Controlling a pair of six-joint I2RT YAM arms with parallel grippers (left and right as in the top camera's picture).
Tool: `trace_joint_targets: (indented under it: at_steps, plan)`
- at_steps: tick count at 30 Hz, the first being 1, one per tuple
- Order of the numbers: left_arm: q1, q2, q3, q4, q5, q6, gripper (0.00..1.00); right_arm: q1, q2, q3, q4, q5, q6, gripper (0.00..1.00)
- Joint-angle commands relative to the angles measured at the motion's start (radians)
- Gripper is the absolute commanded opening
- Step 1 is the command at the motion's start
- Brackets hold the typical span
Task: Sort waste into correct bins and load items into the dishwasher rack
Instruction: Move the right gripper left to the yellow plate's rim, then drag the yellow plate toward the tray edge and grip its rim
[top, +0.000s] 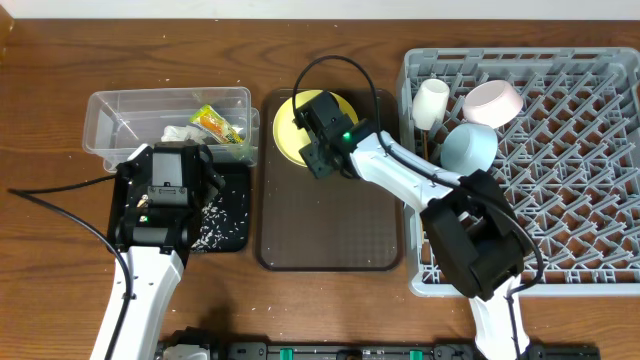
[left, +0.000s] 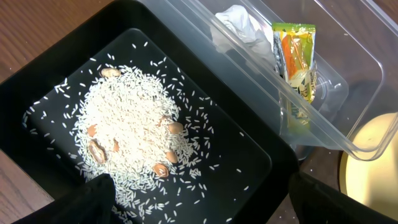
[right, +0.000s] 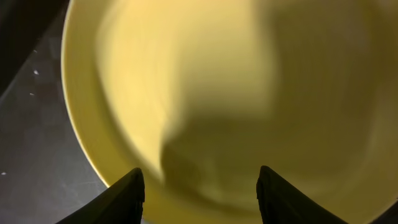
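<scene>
**A:** How do the jaws of the right gripper (right: 199, 186) stand?

**B:** Apart, with nothing between them. Its wrist view shows both fingertips poised just over the near rim of the yellow plate (right: 205, 93), one to each side. I judge it is lined up that way so the rim can pass between them.

**A:** And the left gripper (left: 208, 205)?

**B:** Spread wide and empty. It hangs above the black tub (left: 249, 155), where the rice (left: 130, 124) lies heaped with a few brownish bits in it.

**A:** Where does the plate sit?

**B:** At the far end of the brown tray (top: 330, 220), between the tubs and the dishwasher rack (top: 560, 180). It looks like the only dish outside the rack.

**A:** What is loaded so far?

**B:** The light blue bowl (top: 468, 147), the whitish bowl (top: 493, 102) and the white cup (top: 430, 100) stand close together in the rack's far-left corner. That probably leaves room for a plate on edge between pegs. I cannot pick out the chopsticks.

**A:** And the rubbish?

**B:** The snack wrapper (left: 295, 56) and white scrap (left: 239, 25) lie in the clear tub (left: 348, 81), kept apart from the food waste. The sorting looks finished.
</scene>
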Motion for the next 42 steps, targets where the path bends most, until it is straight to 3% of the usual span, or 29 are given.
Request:
trace_joint_targets:
  at_steps: [1,9,11,14,17,32,42]
  plan:
    - [0.004,0.004,0.026,0.001,0.005,-0.005,0.92,0.008,0.008,0.001,0.006,0.010,0.005,0.57]
    - [0.004,0.004,0.026,0.001,0.005,-0.005,0.92,0.008,0.008,0.001,0.007,0.010,0.005,0.56]
    - [0.004,0.004,0.026,0.001,0.005,-0.005,0.92,0.008,0.009,0.001,0.007,0.010,0.005,0.46]
    - [0.004,0.004,0.026,0.001,0.005,-0.005,0.92,0.009,0.009,0.001,0.007,0.010,0.005,0.17]
    - [0.004,0.004,0.026,0.001,0.005,-0.005,0.92,0.009,0.009,0.001,0.008,0.010,0.005,0.02]
    - [0.004,0.004,0.026,0.001,0.005,-0.005,0.92,0.010,0.021,0.000,0.019,0.006,0.005,0.01]
    - [0.004,0.004,0.026,0.001,0.005,-0.005,0.92,0.018,0.068,0.000,-0.036,-0.109,0.006,0.01]
